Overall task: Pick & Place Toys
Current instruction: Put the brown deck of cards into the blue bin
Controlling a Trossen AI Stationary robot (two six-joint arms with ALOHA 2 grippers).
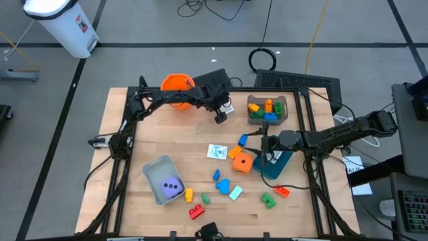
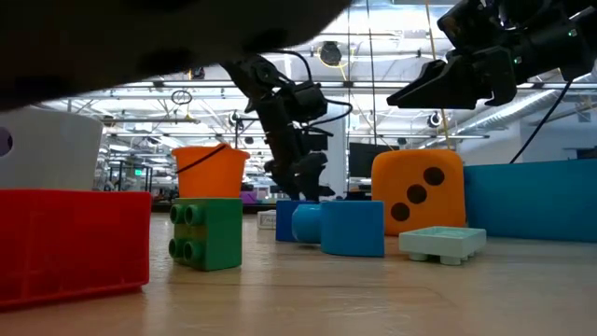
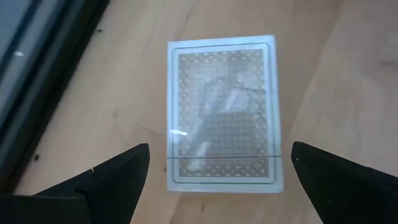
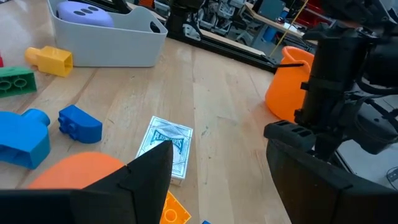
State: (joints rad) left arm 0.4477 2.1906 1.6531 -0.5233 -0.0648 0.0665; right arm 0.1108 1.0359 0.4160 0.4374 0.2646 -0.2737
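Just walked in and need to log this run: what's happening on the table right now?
A two-arm robot is sorting toys. The left tool is open and poised over a boxed card deck near the orange bucket, not gripping it yet. The right tool is open above the teal bin, beside the orange die. The purple die already sits in the grey bin; blocks are scattered on the table.

Even bright light; glare on the card deck (image 3: 222,112); low view's foreground blurred.
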